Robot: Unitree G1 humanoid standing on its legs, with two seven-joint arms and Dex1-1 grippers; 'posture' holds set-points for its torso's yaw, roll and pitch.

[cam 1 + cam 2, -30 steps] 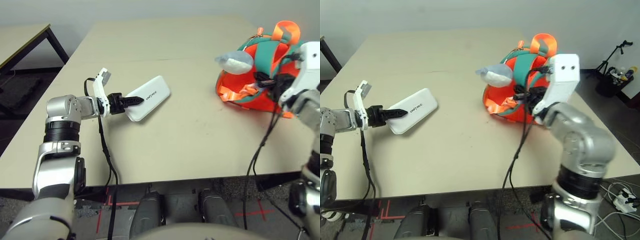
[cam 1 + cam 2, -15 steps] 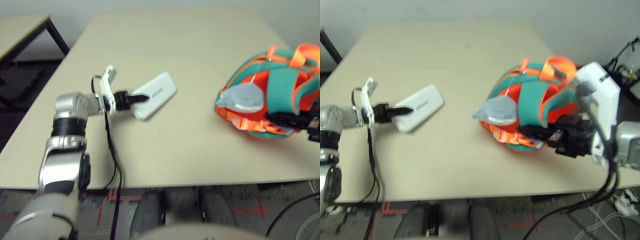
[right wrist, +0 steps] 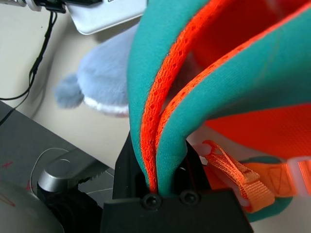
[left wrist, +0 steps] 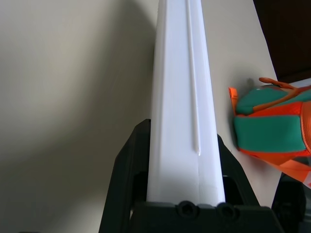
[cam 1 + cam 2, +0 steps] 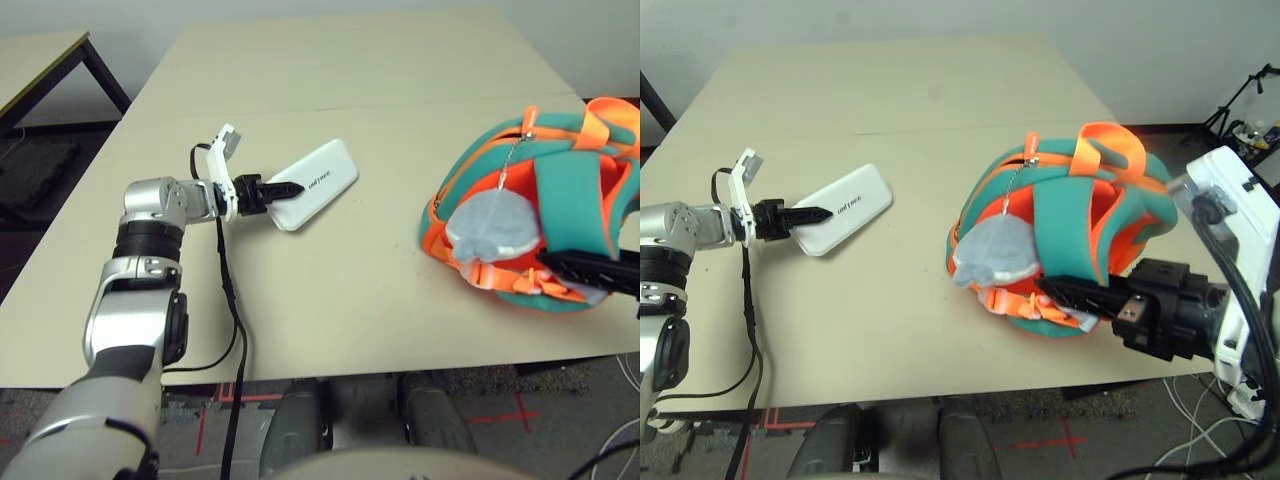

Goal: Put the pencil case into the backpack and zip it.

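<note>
Left gripper (image 5: 826,215) has the white pencil case (image 5: 847,209) pinched across its thickness, over the table's left part; right gripper (image 5: 1044,287) is clamped on a teal strap (image 5: 1071,230) of the backpack (image 5: 992,188), near the right side. Step looks like positioning the bag: pull the strap gently, keep the case level, and get the zip mouth facing it before feeding in.
</note>
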